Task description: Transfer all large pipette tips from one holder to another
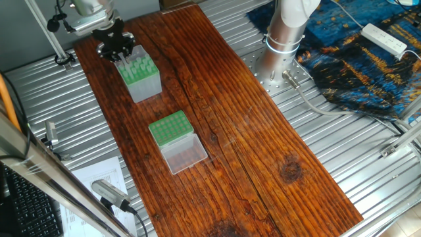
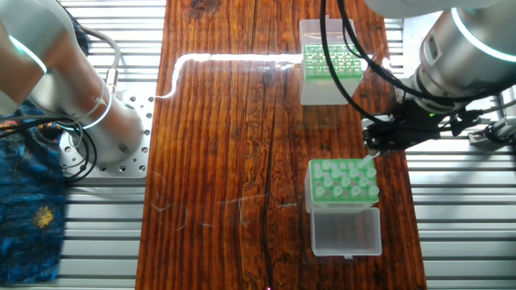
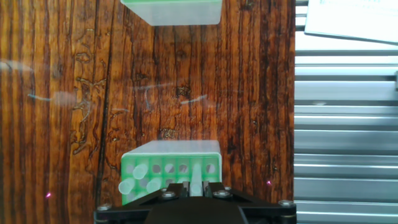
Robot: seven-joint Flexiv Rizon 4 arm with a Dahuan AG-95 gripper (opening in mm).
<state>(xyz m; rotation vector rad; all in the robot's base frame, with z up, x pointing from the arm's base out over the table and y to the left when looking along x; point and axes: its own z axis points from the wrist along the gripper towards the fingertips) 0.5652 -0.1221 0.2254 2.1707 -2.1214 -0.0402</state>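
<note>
Between the fingertips of the gripper (image 3: 196, 186) one upright pipette tip (image 3: 196, 174) is seen, its long axis running along the fingers; it is pinched, not merely straddled. It is held raised above the other large pipette tips (image 2: 343, 179) in the tall holder (image 3: 213, 167), directly under the hand. The low rack (image 3: 171, 12) is set well apart, straight ahead along the board, so a forward carry is judged necessary

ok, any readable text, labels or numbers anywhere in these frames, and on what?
None legible.
Paper sheet at the table edge: printed marks, too small and blurred to read.
Tall grey-sided tip box, low green rack with its clear lid, power strip, end effector: no visible lettering.
</note>
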